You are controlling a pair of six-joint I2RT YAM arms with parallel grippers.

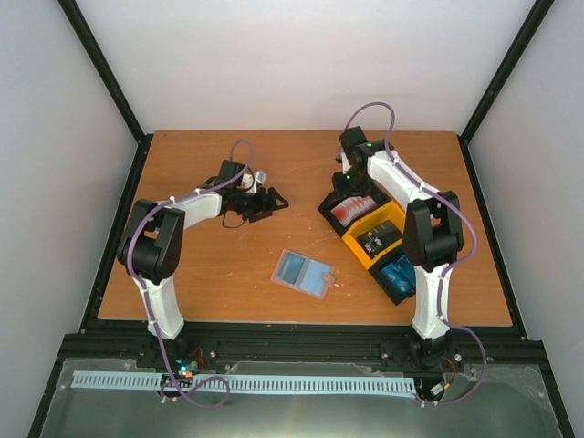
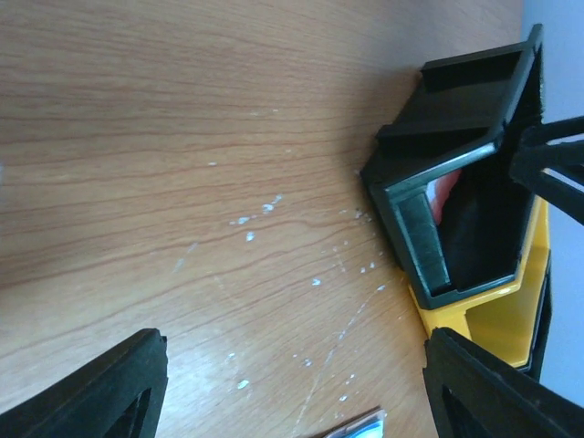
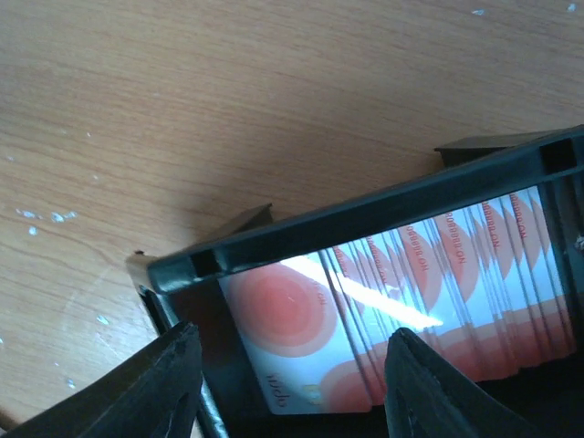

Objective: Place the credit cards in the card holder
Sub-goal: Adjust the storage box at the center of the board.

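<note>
A stack of red-and-white credit cards (image 3: 292, 310) stands on edge in the far black compartment of the tray (image 1: 351, 208). My right gripper (image 3: 292, 365) is open just above this stack, with a finger on each side of the front cards and nothing held; from above it (image 1: 345, 185) hangs over that compartment. Blue cards (image 1: 400, 274) lie in the tray's near compartment. The card holder (image 1: 304, 272) lies open on the table, its pale see-through pockets up. My left gripper (image 1: 265, 203) is open and empty over bare table (image 2: 292, 383); a corner of the holder (image 2: 360, 424) shows between its fingers.
The black-and-yellow three-compartment tray (image 1: 394, 214) lies diagonally at the right; its black end wall (image 2: 420, 233) shows in the left wrist view. A dark object (image 1: 377, 239) sits in its yellow middle compartment. The wooden table (image 1: 201, 274) has black rails along its edges.
</note>
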